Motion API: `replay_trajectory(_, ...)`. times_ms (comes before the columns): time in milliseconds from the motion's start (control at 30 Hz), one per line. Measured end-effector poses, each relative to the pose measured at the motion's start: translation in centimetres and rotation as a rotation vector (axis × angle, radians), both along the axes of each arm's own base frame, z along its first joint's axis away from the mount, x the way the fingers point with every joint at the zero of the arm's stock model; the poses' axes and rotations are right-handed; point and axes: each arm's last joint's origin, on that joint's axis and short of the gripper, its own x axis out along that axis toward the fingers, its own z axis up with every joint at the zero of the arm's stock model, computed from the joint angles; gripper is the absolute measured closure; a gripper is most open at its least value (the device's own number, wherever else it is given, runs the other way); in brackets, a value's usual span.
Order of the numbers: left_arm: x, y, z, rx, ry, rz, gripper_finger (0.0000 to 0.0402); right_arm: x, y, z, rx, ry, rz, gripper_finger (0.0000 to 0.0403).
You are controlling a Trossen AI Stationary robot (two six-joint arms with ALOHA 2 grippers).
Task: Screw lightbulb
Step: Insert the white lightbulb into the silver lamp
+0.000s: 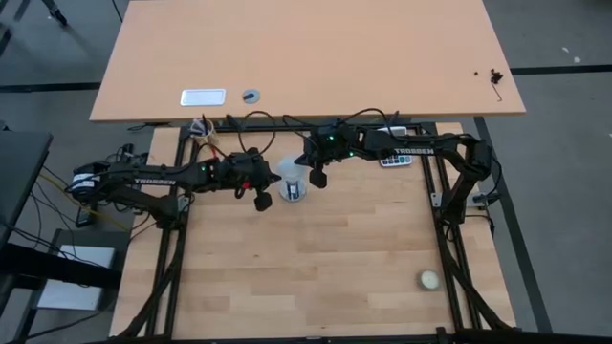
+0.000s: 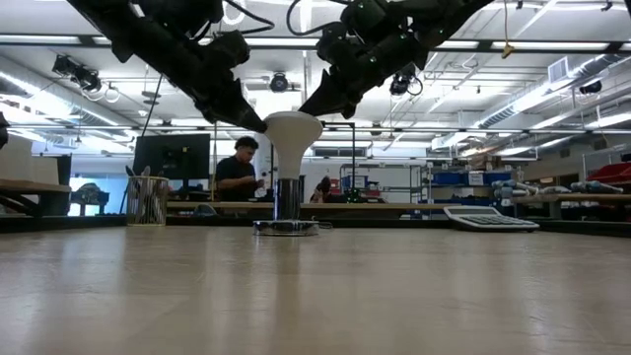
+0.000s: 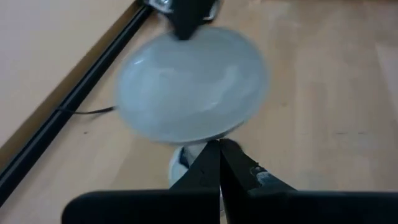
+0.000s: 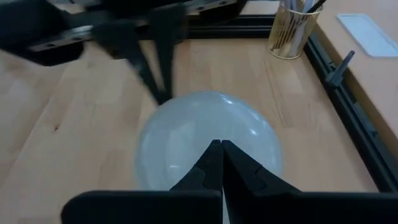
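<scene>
The white lightbulb (image 1: 290,174) stands upright at the table's middle, dome up. Its grey screw base (image 2: 287,198) sits in the round socket disc (image 2: 286,227), which lies flat on the table. My left gripper (image 2: 262,125) is shut and slants down at the dome's left side. My right gripper (image 2: 307,112) is shut and slants down at the dome's right side. The dome fills the left wrist view (image 3: 193,84) and the right wrist view (image 4: 208,134), with the other arm's fingers beyond it in each. My left gripper has its shut fingertips (image 3: 214,152) against the left edge of the bulb's dome (image 2: 270,124), coming from the table's left and slanting down. The bulb stands upright in the socket. My right gripper has its shut fingertips (image 4: 216,149) against the right upper edge of the dome (image 2: 315,122), coming from the table's right and slanting down.
A small cream-white ball (image 1: 428,279) lies near the table's near right corner. A calculator (image 2: 490,217) lies at the far right, and a pen cup (image 2: 146,199) stands at the far left. A second table (image 1: 306,57) stands beyond, and a person (image 2: 240,168) sits in the room.
</scene>
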Motion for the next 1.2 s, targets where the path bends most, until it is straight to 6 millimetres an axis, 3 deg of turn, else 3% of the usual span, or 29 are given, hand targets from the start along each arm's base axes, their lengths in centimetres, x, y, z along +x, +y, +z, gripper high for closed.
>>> replay_trajectory(333,-0.6,2.5,0.1,0.021,-0.006,0.101,0.0402,0.4,1.6,-0.1,0.031,-0.002,0.083,0.0395)
replay_trajectory(600,-1.4,3.5,0.2,0.037,0.016,0.126,0.0401,0.3,1.2,0.4,0.004,-0.038,0.045,0.0394)
replay_trajectory(867,-2.4,2.9,1.9,0.051,-0.051,0.105,0.0402,-0.3,-0.1,1.4,-0.02,-0.078,-0.003,0.0393)
replay_trajectory(1200,-1.5,-0.2,3.3,0.001,-0.191,-0.262,0.0402,-0.4,-0.4,1.3,-0.037,-0.068,-0.002,0.0394)
